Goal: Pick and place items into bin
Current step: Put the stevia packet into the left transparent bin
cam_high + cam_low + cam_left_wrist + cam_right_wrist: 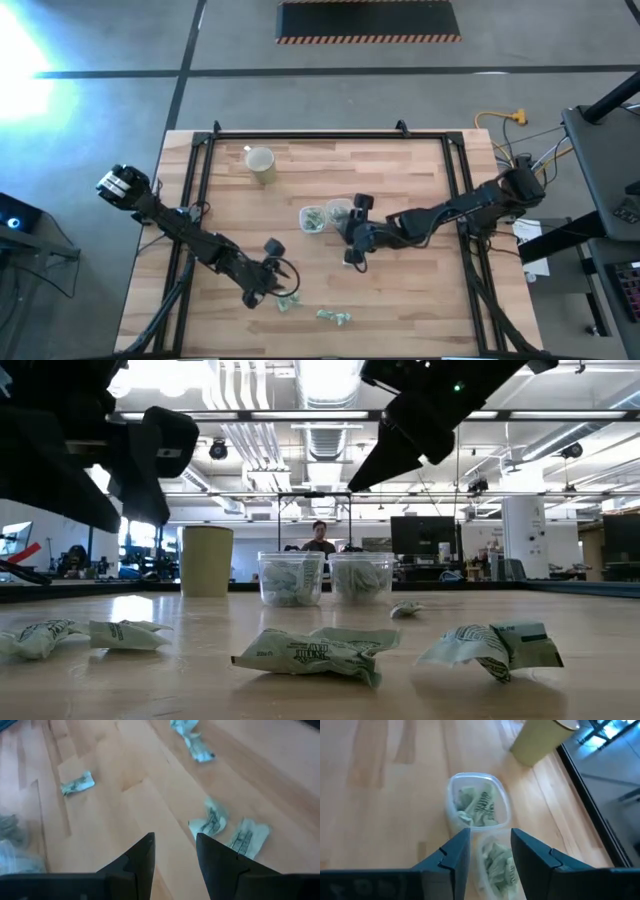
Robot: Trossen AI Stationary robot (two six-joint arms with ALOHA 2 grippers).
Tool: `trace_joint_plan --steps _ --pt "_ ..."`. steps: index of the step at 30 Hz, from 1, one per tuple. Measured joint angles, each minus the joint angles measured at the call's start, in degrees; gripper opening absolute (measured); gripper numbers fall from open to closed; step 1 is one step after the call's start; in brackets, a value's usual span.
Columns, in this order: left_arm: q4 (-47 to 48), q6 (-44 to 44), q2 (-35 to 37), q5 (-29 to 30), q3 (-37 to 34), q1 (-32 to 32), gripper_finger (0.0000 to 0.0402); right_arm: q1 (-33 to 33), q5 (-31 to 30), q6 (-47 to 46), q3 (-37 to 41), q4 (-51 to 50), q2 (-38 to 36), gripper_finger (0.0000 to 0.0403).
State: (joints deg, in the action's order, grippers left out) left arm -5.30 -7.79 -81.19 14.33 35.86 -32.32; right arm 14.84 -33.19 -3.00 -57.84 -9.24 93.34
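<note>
Several pale green-and-white crinkly wrapped items lie loose on the wood near the table's near edge: two (290,303) (335,317) in the high view, more (210,820) (247,837) (77,783) in the left wrist view. My left gripper (175,845) (280,291) hovers open and empty just above and beside the nearest pair. Two clear plastic bins (313,218) (338,210) stand side by side mid-table, each holding wrapped pieces (477,810). My right gripper (490,845) (347,230) hangs open and empty over the bins.
A beige cup (261,163) (207,560) stands upright toward the far edge, left of the bins. Black frame rails (200,180) run along the table's left, right and far sides. More wrapped items (315,650) (495,645) lie close to the near edge.
</note>
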Motion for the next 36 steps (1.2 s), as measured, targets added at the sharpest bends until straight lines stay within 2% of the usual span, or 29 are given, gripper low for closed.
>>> trace_joint_plan --steps 11,25,36 --pt "-10.36 -1.94 -7.73 -5.12 0.04 0.09 0.0127 1.17 0.15 1.69 0.26 -1.24 0.42 0.013" --pt "-14.12 -2.02 -16.27 -7.06 2.89 0.11 0.0128 1.17 0.66 1.01 0.31 -1.33 0.42 0.0109" --pt "-14.01 -1.54 -18.01 -7.67 3.13 1.63 0.0124 1.17 0.67 0.73 0.33 -1.4 0.42 0.0104"
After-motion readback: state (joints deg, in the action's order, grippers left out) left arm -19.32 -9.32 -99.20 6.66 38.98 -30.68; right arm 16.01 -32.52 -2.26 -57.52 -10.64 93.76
